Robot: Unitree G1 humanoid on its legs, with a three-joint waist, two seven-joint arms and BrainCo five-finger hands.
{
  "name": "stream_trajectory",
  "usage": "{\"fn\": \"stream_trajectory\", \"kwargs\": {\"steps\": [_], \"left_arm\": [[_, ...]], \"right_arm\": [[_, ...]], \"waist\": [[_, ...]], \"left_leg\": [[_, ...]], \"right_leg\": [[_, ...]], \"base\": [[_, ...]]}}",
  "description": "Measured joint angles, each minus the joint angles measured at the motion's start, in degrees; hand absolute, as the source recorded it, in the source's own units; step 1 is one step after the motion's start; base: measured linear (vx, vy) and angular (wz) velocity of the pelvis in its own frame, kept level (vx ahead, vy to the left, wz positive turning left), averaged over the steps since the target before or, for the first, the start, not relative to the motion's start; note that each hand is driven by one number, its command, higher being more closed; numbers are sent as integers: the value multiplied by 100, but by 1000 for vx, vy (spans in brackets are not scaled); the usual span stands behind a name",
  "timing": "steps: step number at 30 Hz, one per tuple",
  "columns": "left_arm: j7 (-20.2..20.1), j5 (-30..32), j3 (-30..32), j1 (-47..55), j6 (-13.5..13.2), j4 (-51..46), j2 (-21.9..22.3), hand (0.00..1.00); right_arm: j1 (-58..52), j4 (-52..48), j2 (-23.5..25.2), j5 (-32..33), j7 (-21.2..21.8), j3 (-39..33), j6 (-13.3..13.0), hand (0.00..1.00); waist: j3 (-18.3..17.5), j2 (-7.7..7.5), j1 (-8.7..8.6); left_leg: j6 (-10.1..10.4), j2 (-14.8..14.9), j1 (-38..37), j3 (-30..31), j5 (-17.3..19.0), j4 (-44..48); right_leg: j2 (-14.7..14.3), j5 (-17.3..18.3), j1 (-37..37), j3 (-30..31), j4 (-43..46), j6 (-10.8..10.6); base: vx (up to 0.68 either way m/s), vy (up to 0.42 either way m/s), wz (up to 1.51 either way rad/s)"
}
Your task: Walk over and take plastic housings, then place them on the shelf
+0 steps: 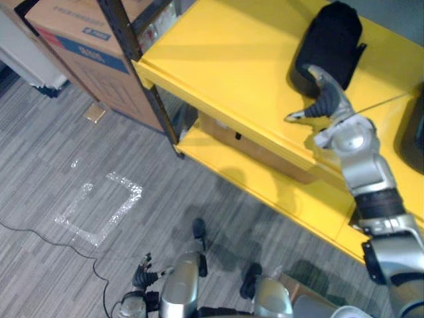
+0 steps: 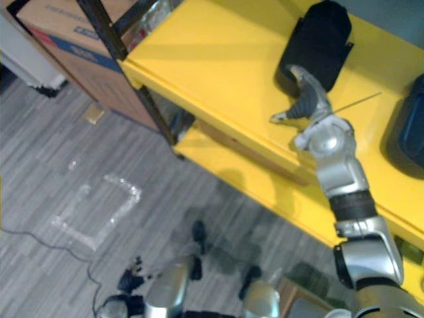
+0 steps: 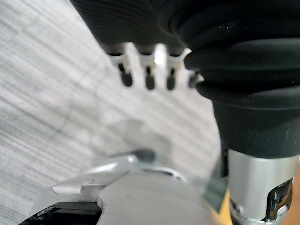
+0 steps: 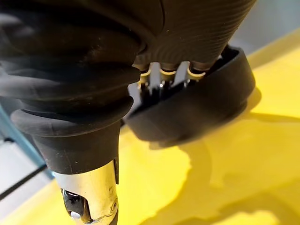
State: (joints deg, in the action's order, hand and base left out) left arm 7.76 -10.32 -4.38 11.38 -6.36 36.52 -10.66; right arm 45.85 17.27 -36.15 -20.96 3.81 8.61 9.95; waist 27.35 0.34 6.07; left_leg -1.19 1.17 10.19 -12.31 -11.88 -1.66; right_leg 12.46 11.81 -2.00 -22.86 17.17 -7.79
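Contact is at the near end: my right hand (image 1: 326, 101) touches the black plastic housing (image 1: 331, 40), which lies on the top tier of the yellow shelf (image 1: 218, 59). The part is dead ahead of the hand, long axis running away from me, at a clear angle to my forearm. I'm not clamped on it, only resting against it. My left hand (image 1: 141, 273) hangs low over the grey carpet (image 1: 59, 146), relaxed, empty and well apart, so the right arm owns this. Bare yellow surface to the left. A second dark housing (image 1: 412, 132) sits near on the right, so it's tighter there.
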Motion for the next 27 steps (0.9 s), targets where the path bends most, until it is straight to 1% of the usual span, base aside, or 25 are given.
{"fn": "stream_trajectory", "kwargs": {"steps": [2,4,6,10,11,12,17,22,27], "left_arm": [[-1,0,2,0,82,-50,-4,0],[-1,0,2,0,105,-72,-4,0],[-1,-1,4,0,135,-92,-5,0],[-1,-6,22,0,152,-129,-1,0],[-1,-10,25,0,152,-135,0,0],[0,-10,27,0,152,-143,0,0],[6,-43,33,-1,158,-162,0,0],[9,-56,38,-1,164,-161,0,0],[13,-57,44,-1,192,-161,-2,0]], "right_arm": [[53,0,-1,78,103,-1,11,0],[59,-4,-2,115,206,-1,42,0],[76,-53,-19,116,392,-7,176,0],[75,-217,-81,221,663,-12,331,0],[70,-335,-81,223,770,-12,419,0],[60,-395,-81,224,816,-11,454,0],[-116,-930,-80,219,1143,-13,903,0],[-326,-1264,-29,224,1275,-59,1125,0],[-417,-1461,35,223,1364,-61,1249,0]], "waist": [[0,0,-2],[0,0,-2],[0,0,-2],[0,0,-2],[0,0,-6],[0,0,-13],[2,-4,-28],[5,-9,-32],[4,-19,-37]], "left_leg": [[1,2,0,-2,3,0],[1,3,0,-4,4,1],[5,5,0,-13,10,4],[15,16,-1,-57,21,4],[13,20,-1,-74,22,4],[12,20,-2,-79,23,5],[12,29,-7,-96,23,7],[12,30,-18,-114,24,5],[14,35,-29,-147,25,-1]], "right_leg": [[0,7,1,0,1,9],[0,16,3,0,5,24],[1,24,6,4,8,39],[1,33,32,46,11,54],[2,33,55,75,13,54],[2,33,58,81,15,54],[0,31,63,97,24,53],[1,31,64,114,23,52],[1,30,73,131,11,53]], "base": [[0,0,0],[0,0,0],[0,0,0],[0,0,-4],[0,0,-8],[0,0,-6],[0,0,0],[0,0,0],[0,0,0]]}}
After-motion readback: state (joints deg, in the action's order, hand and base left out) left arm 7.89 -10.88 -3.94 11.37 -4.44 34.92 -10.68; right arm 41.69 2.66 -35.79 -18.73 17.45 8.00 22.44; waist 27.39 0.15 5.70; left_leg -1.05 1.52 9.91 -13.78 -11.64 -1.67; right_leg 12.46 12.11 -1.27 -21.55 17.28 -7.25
